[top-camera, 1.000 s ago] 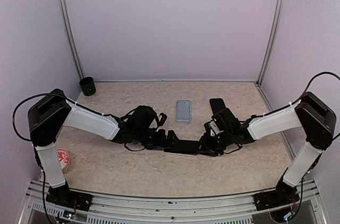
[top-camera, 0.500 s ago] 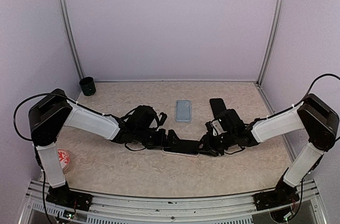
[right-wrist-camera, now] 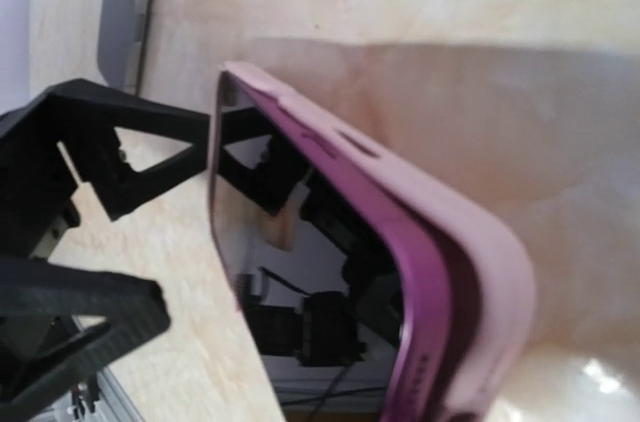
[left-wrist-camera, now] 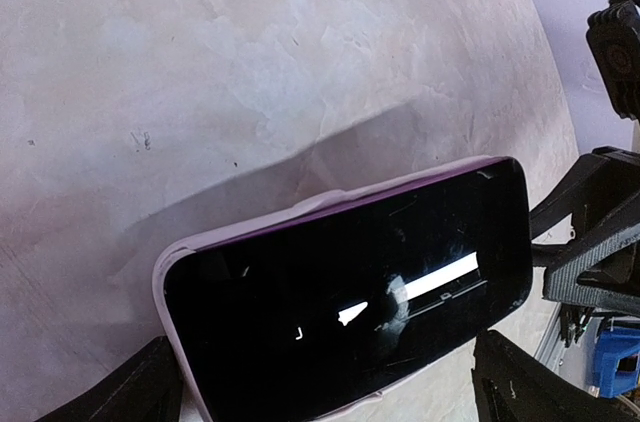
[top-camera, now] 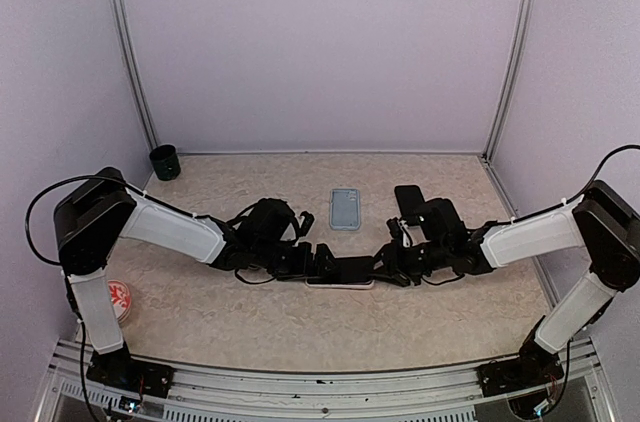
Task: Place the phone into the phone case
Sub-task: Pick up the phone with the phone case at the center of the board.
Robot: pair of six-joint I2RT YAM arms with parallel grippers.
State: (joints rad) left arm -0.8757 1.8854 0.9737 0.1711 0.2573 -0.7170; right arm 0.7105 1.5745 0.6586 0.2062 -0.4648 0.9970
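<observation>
Right gripper (top-camera: pixel 386 267) part open beside one phone (left-wrist-camera: pixel 350 282) in one pink case (right-wrist-camera: pixel 470 237); left gripper (top-camera: pixel 320 264) released, one blue case (top-camera: pixel 345 209), one cup (top-camera: pixel 164 162)

We find no readable text, brand, number or sign in any view. Screen of phone (left-wrist-camera: pixel 350 282) dark, only reflections on glass, no letters. Pink case (right-wrist-camera: pixel 470 272) around it plain on side we see. Round white disc (top-camera: pixel 119 299) at left table edge carries red print, too small for us to read.
</observation>
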